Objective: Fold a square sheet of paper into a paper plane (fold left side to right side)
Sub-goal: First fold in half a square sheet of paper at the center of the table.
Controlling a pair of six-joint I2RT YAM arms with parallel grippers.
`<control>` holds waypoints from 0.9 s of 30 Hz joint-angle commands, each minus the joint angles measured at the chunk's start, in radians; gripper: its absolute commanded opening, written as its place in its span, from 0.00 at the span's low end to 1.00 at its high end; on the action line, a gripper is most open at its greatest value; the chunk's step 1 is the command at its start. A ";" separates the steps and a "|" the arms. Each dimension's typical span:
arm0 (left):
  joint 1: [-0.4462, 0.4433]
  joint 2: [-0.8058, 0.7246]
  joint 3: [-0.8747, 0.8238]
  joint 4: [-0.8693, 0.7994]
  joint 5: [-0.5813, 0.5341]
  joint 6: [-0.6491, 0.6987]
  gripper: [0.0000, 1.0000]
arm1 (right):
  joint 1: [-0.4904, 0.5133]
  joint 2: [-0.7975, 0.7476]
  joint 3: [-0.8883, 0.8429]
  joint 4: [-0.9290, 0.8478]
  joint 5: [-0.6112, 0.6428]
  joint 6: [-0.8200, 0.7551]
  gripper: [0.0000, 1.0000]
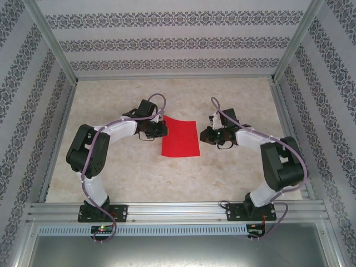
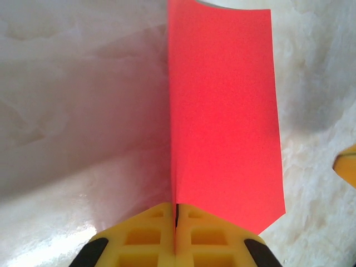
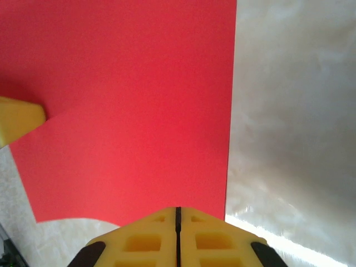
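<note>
The square sheet of paper [image 1: 181, 139] is bright red and sits mid-table between my two grippers. My left gripper [image 1: 163, 129] is at its left edge. In the left wrist view the yellow jaws [image 2: 177, 214] are shut on that edge, and the sheet [image 2: 222, 111] rises away from them, lifted off the table. My right gripper [image 1: 203, 135] is at the sheet's right edge. In the right wrist view its jaws [image 3: 178, 211] are shut with their tips over the near edge of the sheet [image 3: 128, 100]. No paper shows in the slit between them.
The marbled tabletop [image 1: 111, 178] is bounded by aluminium rails and patterned walls at the left, right and back. The tip of my right gripper's finger [image 2: 347, 167] shows at the right edge of the left wrist view. My left gripper's finger [image 3: 19, 119] shows at the left of the right wrist view.
</note>
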 commanded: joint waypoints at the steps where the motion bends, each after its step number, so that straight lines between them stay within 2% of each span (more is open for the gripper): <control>1: -0.011 0.024 0.049 -0.100 -0.034 0.044 0.00 | 0.016 0.079 0.081 0.026 -0.046 0.009 0.05; 10: -0.008 0.054 0.123 -0.170 -0.035 0.071 0.00 | 0.030 0.248 0.263 -0.125 -0.046 -0.041 0.05; 19: -0.009 0.064 0.139 -0.185 -0.022 0.083 0.02 | 0.049 0.307 0.249 -0.141 -0.014 -0.048 0.06; 22: -0.009 0.062 0.139 -0.173 0.020 0.079 0.17 | 0.066 0.302 0.226 -0.140 0.017 -0.042 0.06; 24: -0.010 0.055 0.136 -0.147 0.064 0.068 0.32 | 0.077 0.294 0.211 -0.147 0.044 -0.045 0.07; 27: -0.010 0.044 0.117 -0.067 0.134 0.022 0.45 | 0.080 0.293 0.198 -0.156 0.063 -0.047 0.07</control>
